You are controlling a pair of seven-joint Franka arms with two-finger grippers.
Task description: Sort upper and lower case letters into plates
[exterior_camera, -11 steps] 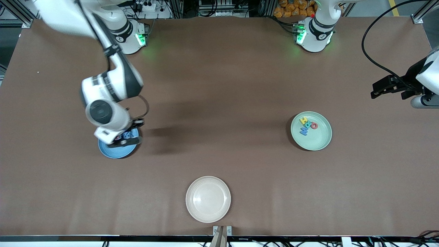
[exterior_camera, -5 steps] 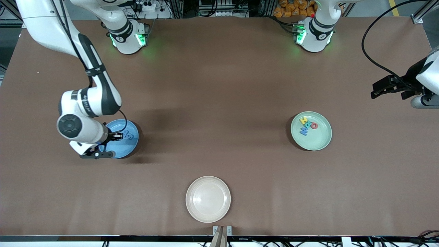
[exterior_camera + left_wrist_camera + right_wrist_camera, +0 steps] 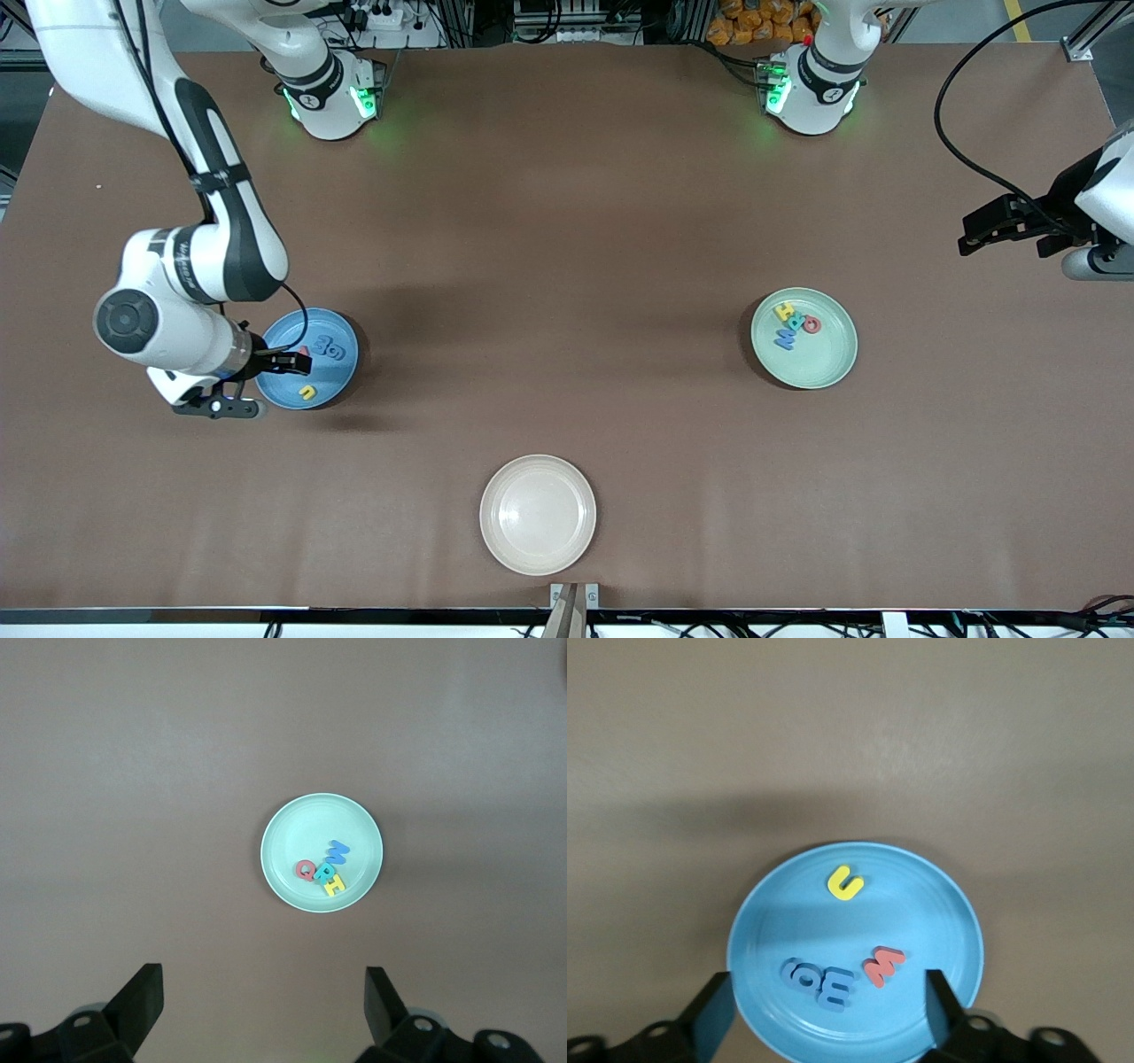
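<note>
The blue plate point(image 3: 330, 379) holds a yellow letter point(image 3: 844, 883), a red-pink letter point(image 3: 883, 965) and two blue letters point(image 3: 819, 981). My right gripper point(image 3: 266, 385) hangs open and empty over that plate's rim, on the side toward the right arm's end of the table; in its wrist view its gripper point(image 3: 827, 997) frames the blue plate point(image 3: 930, 904). The mint green plate point(image 3: 811, 359) carries several letters point(image 3: 793, 323) in yellow, teal, red-pink and blue. My left gripper point(image 3: 261, 988) waits open, high up with the green plate point(image 3: 354, 819) below its camera.
A cream-beige plate point(image 3: 538, 514) sits near the table's front edge, midway between the two arms' ends. The left arm point(image 3: 1019, 221) hovers at its own end of the table. Brown tabletop lies bare between the plates.
The right gripper has opened and drawn back toward its end of the table. The yellow letter now lies in the blue plate. The left arm has not moved.
</note>
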